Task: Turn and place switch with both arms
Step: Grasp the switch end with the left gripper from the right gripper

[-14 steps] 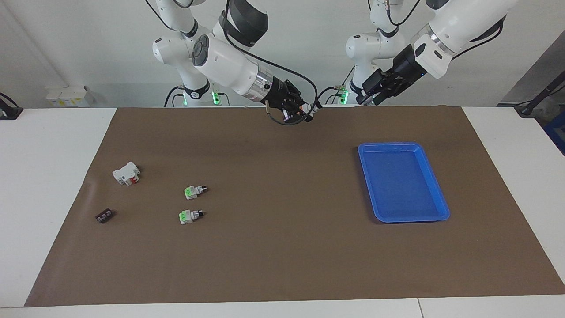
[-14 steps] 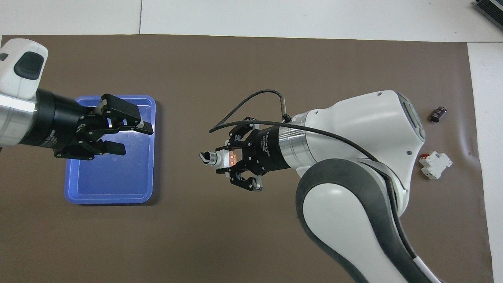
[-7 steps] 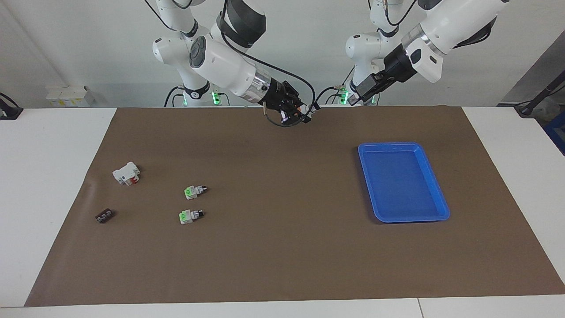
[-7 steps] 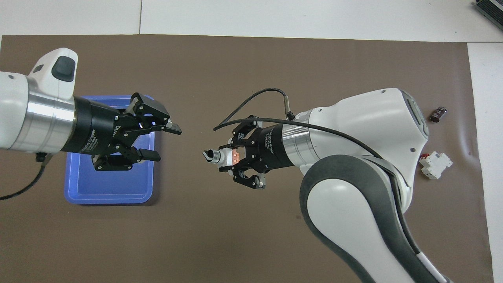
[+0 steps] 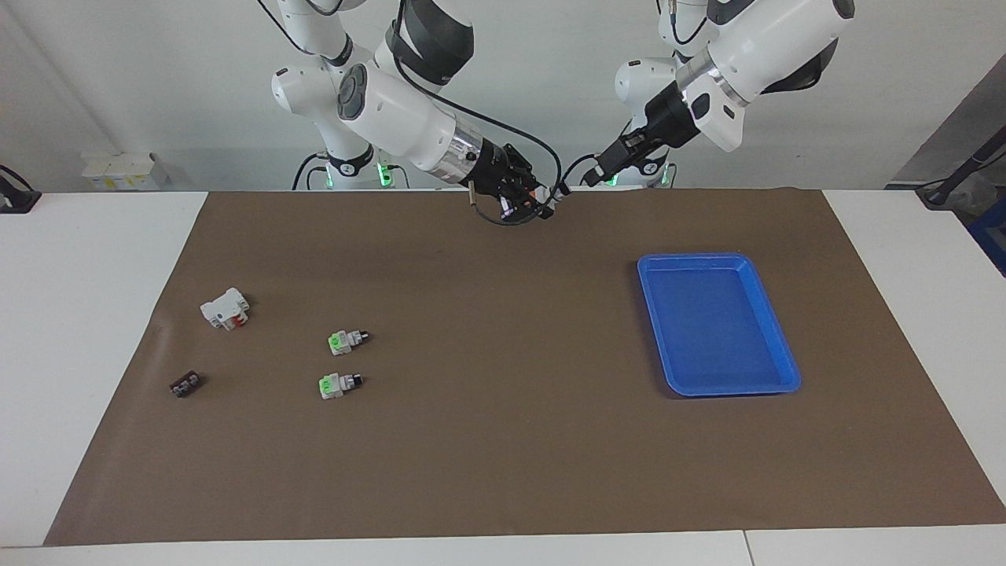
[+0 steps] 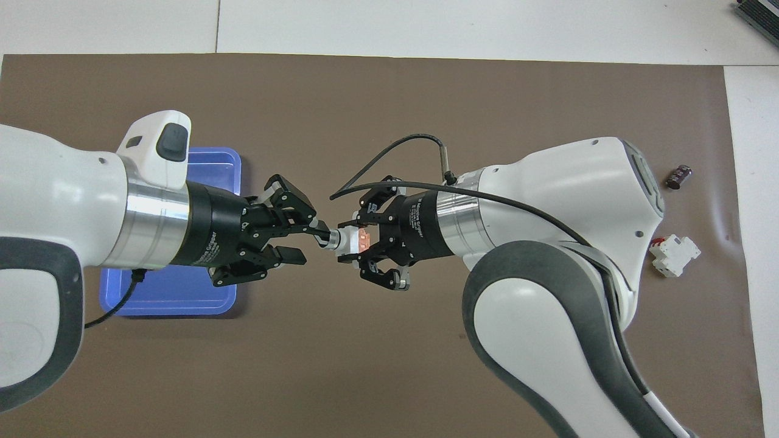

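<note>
At frame centre, the right gripper [image 6: 356, 242] stays clamped on the switch [image 6: 352, 239] while the left gripper [image 6: 309, 238], fingers apart, should centre on the knob [image 6: 327, 238] before closing.

In the overhead view the left arm [image 6: 61, 207] hides much of the blue tray [image 6: 213, 161]. The right arm [image 6: 548, 292] covers the two green-ended switches [image 5: 346, 340]. Whether the left tool [image 6: 304, 240] touches the switch's [image 6: 350, 239] knob cannot be told.
</note>
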Motion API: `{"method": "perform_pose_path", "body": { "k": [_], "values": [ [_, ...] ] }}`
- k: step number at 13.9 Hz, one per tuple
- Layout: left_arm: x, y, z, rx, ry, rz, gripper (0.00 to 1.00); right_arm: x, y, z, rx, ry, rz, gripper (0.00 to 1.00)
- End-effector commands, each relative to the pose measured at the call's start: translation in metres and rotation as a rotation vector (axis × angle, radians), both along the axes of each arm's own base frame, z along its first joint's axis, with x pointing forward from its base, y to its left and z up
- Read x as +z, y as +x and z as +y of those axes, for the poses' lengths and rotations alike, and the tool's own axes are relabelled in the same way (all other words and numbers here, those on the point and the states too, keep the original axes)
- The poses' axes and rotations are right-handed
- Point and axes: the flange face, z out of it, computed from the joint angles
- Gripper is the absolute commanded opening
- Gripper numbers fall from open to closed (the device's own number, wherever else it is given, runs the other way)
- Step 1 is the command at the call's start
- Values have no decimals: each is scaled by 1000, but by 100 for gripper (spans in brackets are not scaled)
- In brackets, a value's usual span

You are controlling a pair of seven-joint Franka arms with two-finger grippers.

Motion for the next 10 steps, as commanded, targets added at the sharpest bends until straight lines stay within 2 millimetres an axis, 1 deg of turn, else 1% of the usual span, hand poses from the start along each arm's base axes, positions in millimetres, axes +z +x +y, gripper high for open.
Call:
{"method": "perform_pose_path", "body": {
  "k": [1,2,3,4,6,8,10],
  "values": [
    [-3,-13,5,30,-11,-7,41,-3,3,11,-19,5,3,0],
    [-4,-12,6,32,-11,-7,39,-3,4,10,-22,7,3,0],
    [-4,-12,7,34,-11,-4,33,-2,4,11,-22,7,6,0],
    [-4,-11,10,39,-11,-7,24,-2,4,11,-25,7,7,0],
    [-4,-8,12,51,-15,-26,22,0,5,11,-25,8,5,0],
    [-9,-4,14,79,-19,-44,22,4,6,11,-25,14,-1,0],
    [-14,-2,14,81,-17,-40,22,3,6,11,-23,12,2,0]
  ]
}}
